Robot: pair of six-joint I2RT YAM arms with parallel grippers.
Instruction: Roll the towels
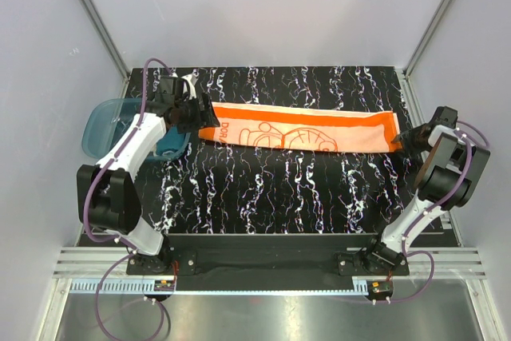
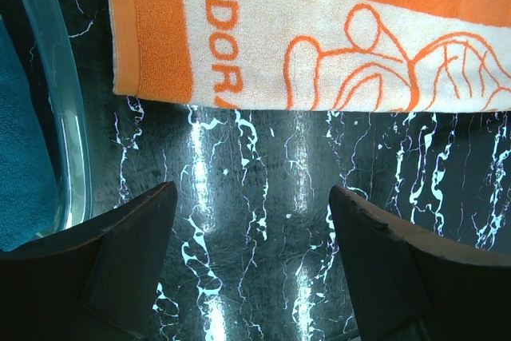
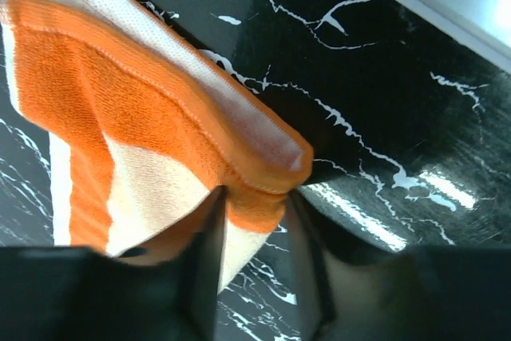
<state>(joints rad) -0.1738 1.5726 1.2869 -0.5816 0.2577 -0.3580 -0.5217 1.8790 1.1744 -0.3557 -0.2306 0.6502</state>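
Orange towel [image 1: 299, 132] is lying stretched out lengthwise on the black marbled table [image 1: 263, 189], its cream face with orange line drawings and lettering turned up. It is reaching from just ahead of the left gripper [image 2: 254, 193] across to the right gripper [image 3: 254, 225].

The right gripper is sitting at the towel's far right end with its fingers around one corner of it. The orange hem is between the two fingers. Just beyond the jaws, the cloth is rising off the table and folding over on itself, showing a white underside along the raised edge. Whether the jaws have clamped the corner yet, and how firmly, is hard to judge from so close.

The left gripper is hanging over bare table with its jaws spread wide and nothing between them. The towel's left end, with its orange border and the letters "DOR", is lying just ahead of the fingertips, apart from them. Off to the left of these jaws, the curved rim of a clear blue plastic tray [image 2: 68, 117] is showing. A teal towel [image 2: 20, 141] is lying inside it, close to the left gripper but not held.
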